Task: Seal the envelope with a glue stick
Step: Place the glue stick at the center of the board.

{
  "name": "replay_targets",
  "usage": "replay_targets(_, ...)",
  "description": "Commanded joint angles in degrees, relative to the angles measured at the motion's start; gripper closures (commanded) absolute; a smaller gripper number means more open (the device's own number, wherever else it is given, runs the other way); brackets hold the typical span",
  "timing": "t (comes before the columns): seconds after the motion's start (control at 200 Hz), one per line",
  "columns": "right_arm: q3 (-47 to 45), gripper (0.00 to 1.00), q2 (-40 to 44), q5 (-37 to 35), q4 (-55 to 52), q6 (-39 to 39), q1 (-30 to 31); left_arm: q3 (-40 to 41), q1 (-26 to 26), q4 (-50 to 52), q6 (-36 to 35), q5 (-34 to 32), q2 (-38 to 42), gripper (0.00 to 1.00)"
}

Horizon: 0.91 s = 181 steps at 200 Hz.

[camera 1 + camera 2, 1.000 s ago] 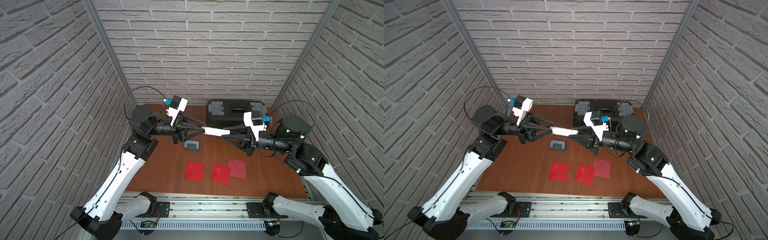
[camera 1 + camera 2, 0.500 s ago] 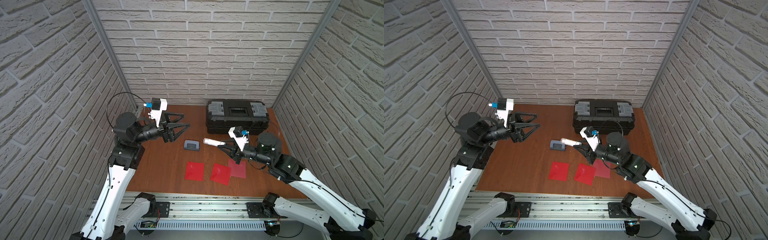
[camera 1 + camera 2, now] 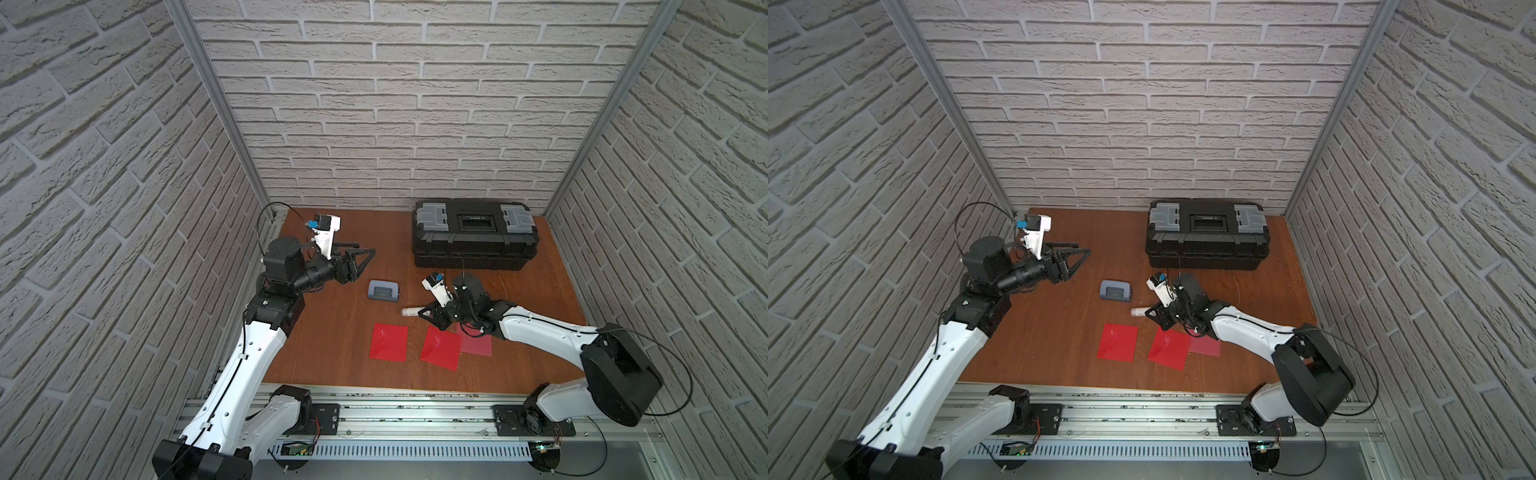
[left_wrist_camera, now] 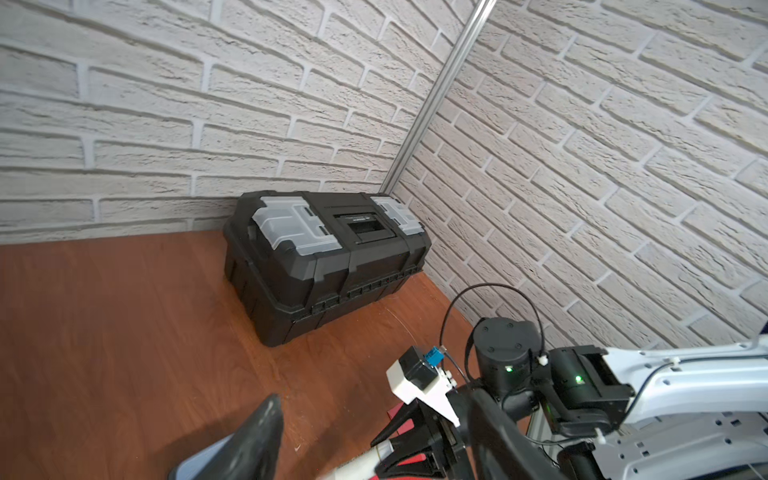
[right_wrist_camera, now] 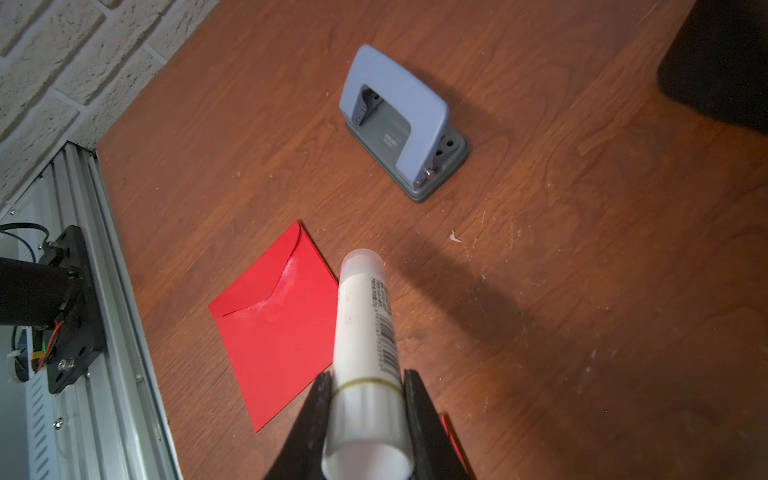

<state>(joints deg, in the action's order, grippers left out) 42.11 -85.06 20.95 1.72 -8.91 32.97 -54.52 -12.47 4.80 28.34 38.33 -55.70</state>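
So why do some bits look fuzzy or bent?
Right wrist view: the glue stick is soft at its near end, the hole punch crisp. Left wrist view: the close black finger blurs, the toolbox is sharp. Both top views: the brick walls splay outward.

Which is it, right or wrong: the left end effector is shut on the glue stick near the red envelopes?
Wrong arm: the right end effector is shut on the glue stick near the red envelopes, as the right wrist view shows.
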Motion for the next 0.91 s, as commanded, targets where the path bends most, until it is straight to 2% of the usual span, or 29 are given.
replay_targets(0.0,1.5,0.97,-4.8,5.1,7.5,-0.6,-0.4,2.5,0.7,-3.0,0.9,-3.9,-0.4,0.29)
replay_targets(0.115,0.7,0.97,-8.6,4.8,11.1,-1.8,-1.1,5.3,1.2,-4.8,2.4,-5.2,-0.9,0.29)
replay_targets(0.175,-0.1,0.93,-9.2,4.5,12.3,-2.4,-1.7,6.1,1.5,-4.8,2.7,-5.8,-1.1,0.29)
replay_targets(0.39,-2.0,0.63,-7.3,3.1,11.0,-1.7,-3.7,8.3,2.8,-4.1,2.0,-8.5,-1.1,0.29)
replay_targets(0.46,-2.0,0.58,-5.9,2.4,9.3,-1.0,-4.3,8.6,3.1,-3.0,1.1,-10.4,-1.0,0.27)
replay_targets(0.56,-1.8,0.51,-3.3,1.6,6.0,0.0,-5.4,9.0,3.8,-0.6,-0.1,-14.4,-1.0,0.20)
replay_targets(0.625,-2.1,0.48,-0.9,0.0,4.0,0.7,-6.3,9.4,3.9,1.5,-1.6,-18.6,-1.0,0.14)
replay_targets(0.72,-2.1,0.41,3.9,-3.9,0.0,1.0,-7.7,10.2,3.9,5.6,-3.7,-30.0,-1.3,0.05)
replay_targets(0.83,-2.1,0.24,10.5,-12.7,-4.7,0.2,-9.7,12.5,4.1,7.1,-5.0,-44.1,-2.3,0.02)
replay_targets(0.9,-2.0,0.05,13.7,-19.3,-7.3,-0.9,-11.8,14.3,4.2,6.1,-5.9,-51.2,-3.3,0.02)
